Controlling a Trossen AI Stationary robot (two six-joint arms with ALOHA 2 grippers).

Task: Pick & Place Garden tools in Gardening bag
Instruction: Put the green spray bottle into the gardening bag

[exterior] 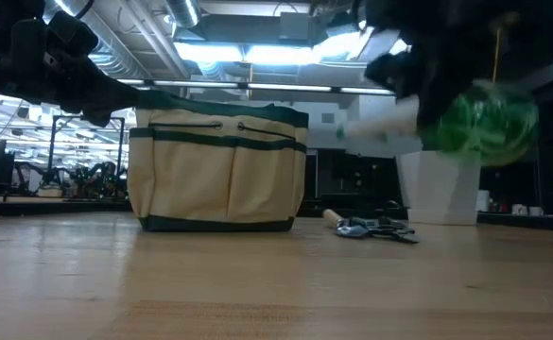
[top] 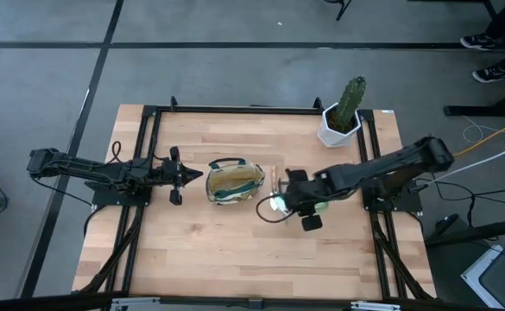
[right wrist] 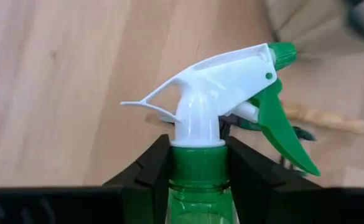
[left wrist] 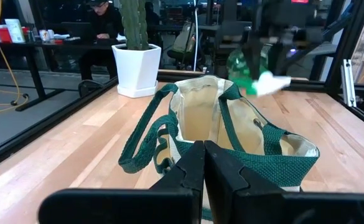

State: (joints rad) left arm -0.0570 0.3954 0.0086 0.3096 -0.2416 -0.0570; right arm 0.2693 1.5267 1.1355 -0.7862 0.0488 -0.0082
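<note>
Overhead, my right pincer point(top: 297, 207) sits above the desk point(top: 235, 250) just beside the gardening bag point(top: 233, 181), on the side away from my left arm, and carries a green spray bottle point(top: 280, 204). My left pincer point(top: 183, 175) rests at the opposite end of the bag, fingers drawn together, touching or nearly touching its rim. A potted cactus point(top: 345, 111) stands at the far right corner of the desk, well apart from the bag.

At desk height, the gardening bag point(exterior: 217, 170) stands upright on the wood, beige with dark green trim. The spray bottle point(exterior: 479, 121) hangs in the air to its right, clear of the surface, with its white trigger head pointed toward the bag. A pronged garden fork point(exterior: 371, 226) with a pale wooden handle lies flat on the desk between the bag and the white pot point(exterior: 439, 187).

From the left wrist, my left pincer point(left wrist: 204, 163) is closed, fingers meeting with nothing between them, directly in front of the bag's open mouth point(left wrist: 200, 115). The spray bottle point(left wrist: 251, 71) hangs beyond the far rim.

From the right wrist, my right pincer point(right wrist: 197, 162) is clamped on the green neck of the spray bottle point(right wrist: 197, 180), one finger on each side. The white-and-green trigger head point(right wrist: 231, 87) projects forward. The fork's wooden handle point(right wrist: 325, 118) lies on the desk beyond.
</note>
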